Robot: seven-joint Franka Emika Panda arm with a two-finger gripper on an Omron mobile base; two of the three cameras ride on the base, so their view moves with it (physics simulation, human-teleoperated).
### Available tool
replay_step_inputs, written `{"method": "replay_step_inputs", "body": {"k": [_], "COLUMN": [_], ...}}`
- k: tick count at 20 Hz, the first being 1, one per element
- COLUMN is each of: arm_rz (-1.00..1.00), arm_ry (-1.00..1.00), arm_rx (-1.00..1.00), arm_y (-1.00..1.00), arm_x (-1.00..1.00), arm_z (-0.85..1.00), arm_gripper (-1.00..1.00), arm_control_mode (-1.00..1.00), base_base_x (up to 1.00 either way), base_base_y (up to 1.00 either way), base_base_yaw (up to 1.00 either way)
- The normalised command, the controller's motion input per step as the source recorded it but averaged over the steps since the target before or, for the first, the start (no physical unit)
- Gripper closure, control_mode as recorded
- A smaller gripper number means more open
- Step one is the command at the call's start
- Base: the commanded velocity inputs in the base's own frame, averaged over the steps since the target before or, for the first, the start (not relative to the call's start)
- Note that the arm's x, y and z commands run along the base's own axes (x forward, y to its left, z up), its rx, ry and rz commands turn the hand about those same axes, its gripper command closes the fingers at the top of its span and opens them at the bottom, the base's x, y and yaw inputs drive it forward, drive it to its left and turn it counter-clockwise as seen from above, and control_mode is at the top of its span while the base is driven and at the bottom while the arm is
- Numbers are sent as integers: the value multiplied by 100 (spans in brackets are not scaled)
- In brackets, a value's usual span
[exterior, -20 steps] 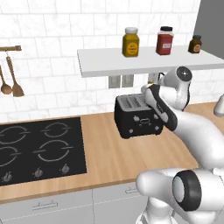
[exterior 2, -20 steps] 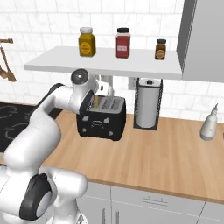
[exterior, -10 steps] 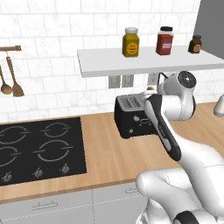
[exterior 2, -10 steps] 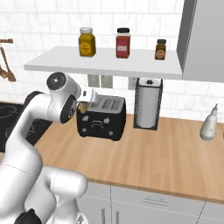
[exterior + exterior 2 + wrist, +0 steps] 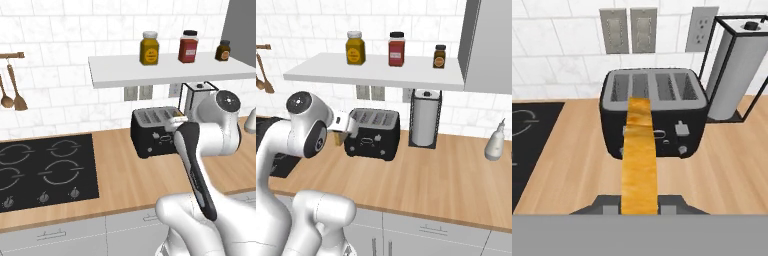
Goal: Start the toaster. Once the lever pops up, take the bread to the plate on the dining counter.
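Gripper (image 5: 640,207) jaws clamped on bread (image 5: 640,155), slice held edge-on, long axis running straight fwd away from the jaws. Toaster (image 5: 654,112) just beyond the slice's far end, on the worktop (image 5: 577,165). Paper towel roll (image 5: 734,75) further back, beside the toaster. Judgement: bread out of slot; next is carry to plate.

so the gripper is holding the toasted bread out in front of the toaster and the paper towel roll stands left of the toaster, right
Not quite. In the hand view the gripper does hold the bread out in front of the toaster, but the paper towel roll stands to the toaster's right, not its left. The right base view shows the same.
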Motion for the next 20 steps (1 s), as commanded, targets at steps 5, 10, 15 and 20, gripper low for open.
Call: {"method": "replay_step_inputs", "body": {"k": [5,10,15,20], "arm_rz": [0,0,0,0], "arm_ry": [5,2,0,0], "arm_rx": [0,0,0,0], "arm_y": [5,0,0,0], "arm_x": [-56,-46,-42,-18], "arm_z": [11,9,5,11], "arm_gripper": [100,100,100,100], "arm_control_mode": [-100,-100,-100,-100], "base_base_x": [0,0,0,0], "base_base_y": [0,0,0,0], "base_base_yaw": [0,0,0,0]}}
